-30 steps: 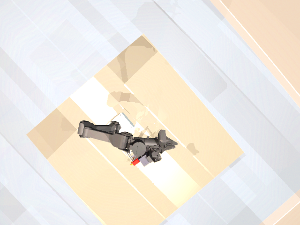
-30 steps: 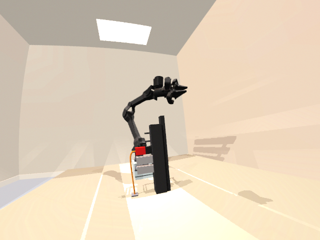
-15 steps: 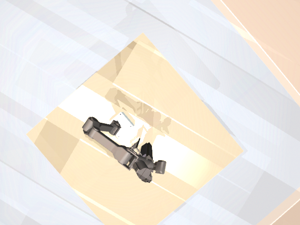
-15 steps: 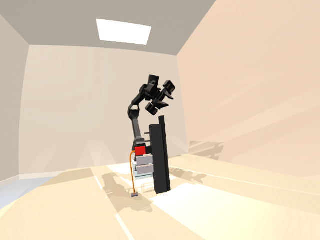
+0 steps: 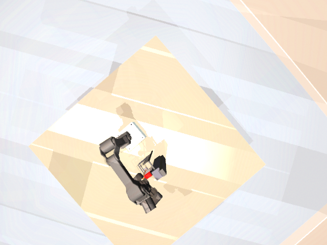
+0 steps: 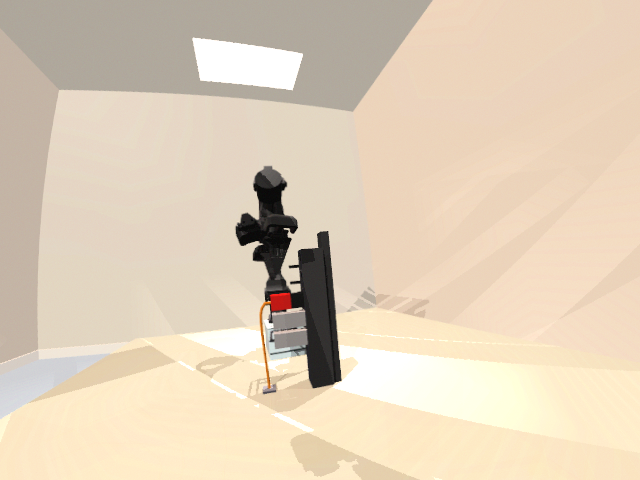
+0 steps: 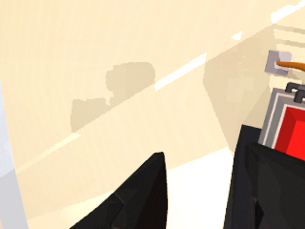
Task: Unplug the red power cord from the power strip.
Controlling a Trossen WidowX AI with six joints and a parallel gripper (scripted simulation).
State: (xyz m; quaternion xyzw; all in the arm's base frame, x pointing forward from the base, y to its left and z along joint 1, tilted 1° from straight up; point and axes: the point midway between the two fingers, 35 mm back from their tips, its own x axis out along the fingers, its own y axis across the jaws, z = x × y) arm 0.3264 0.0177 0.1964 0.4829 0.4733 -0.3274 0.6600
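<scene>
The red plug (image 5: 147,175) (image 6: 281,300) (image 7: 295,129) sits in the upright black power strip (image 5: 159,163) (image 6: 320,310), at the top of a stack of plugs. Its orange cord (image 6: 266,341) (image 7: 293,64) drops to a small grey end piece (image 6: 268,390) on the table. My gripper (image 7: 205,158) is open, and only bare table shows between its black fingers. In the wrist view the red plug lies just beyond the right finger, outside the gap. In the exterior view the arm (image 6: 269,232) rises behind the plug, and the gripper hangs in the air above it.
Two grey plugs (image 6: 289,318) (image 6: 289,338) (image 5: 158,174) sit in the strip below the red one. The arm's white base plate (image 5: 136,134) lies behind the strip. The tan table (image 5: 211,147) ends in a diamond outline, with pale floor around it.
</scene>
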